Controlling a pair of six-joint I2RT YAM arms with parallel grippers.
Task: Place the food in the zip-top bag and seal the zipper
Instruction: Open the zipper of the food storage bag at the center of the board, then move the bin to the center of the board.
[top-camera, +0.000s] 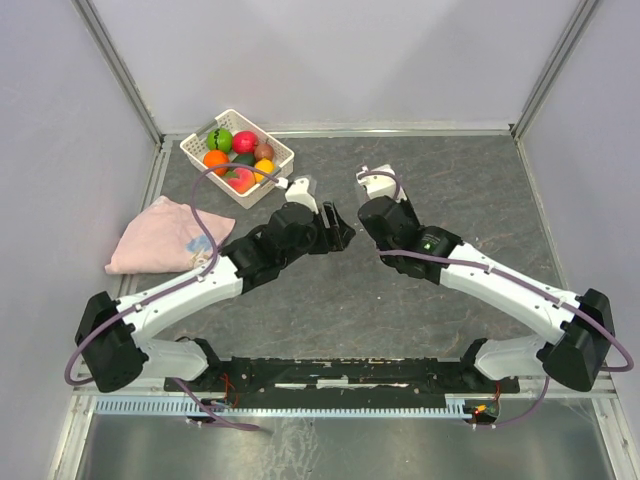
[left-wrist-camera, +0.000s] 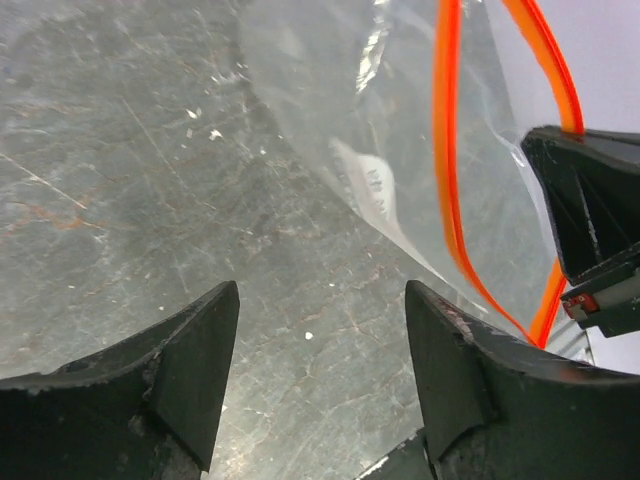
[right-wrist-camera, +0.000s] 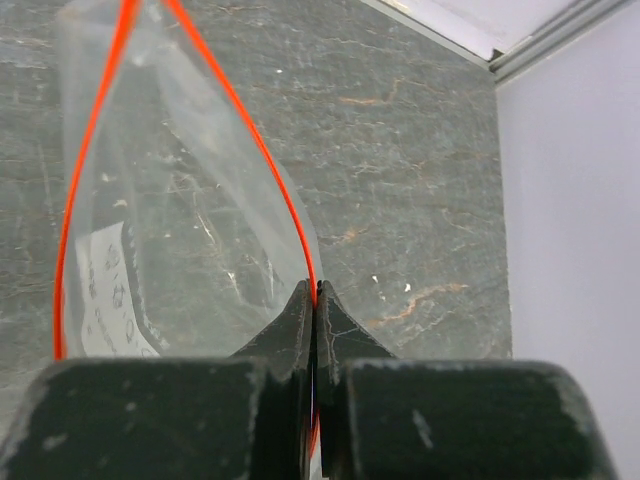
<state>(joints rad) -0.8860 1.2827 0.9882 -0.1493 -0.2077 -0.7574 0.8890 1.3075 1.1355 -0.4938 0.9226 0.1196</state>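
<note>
The food sits in a white perforated basket (top-camera: 275, 150) at the back left: a bright green piece (top-camera: 220, 139), a red one (top-camera: 245, 141), an orange one (top-camera: 215, 159) and several more. The clear zip-top bag (right-wrist-camera: 190, 220) hangs open over the table and also shows in the left wrist view (left-wrist-camera: 390, 130). Its orange-red zipper (right-wrist-camera: 240, 110) is spread in a loop. My right gripper (right-wrist-camera: 316, 295) is shut on the zipper strip partway along one side of the mouth. My left gripper (left-wrist-camera: 320, 300) is open and empty, just beside the bag's mouth. The bag barely shows in the top view.
A crumpled pink cloth (top-camera: 160, 237) lies at the left edge of the table. Both grippers meet near the table's middle, left gripper (top-camera: 338, 232) and right gripper (top-camera: 368, 215). Metal frame rails border the table.
</note>
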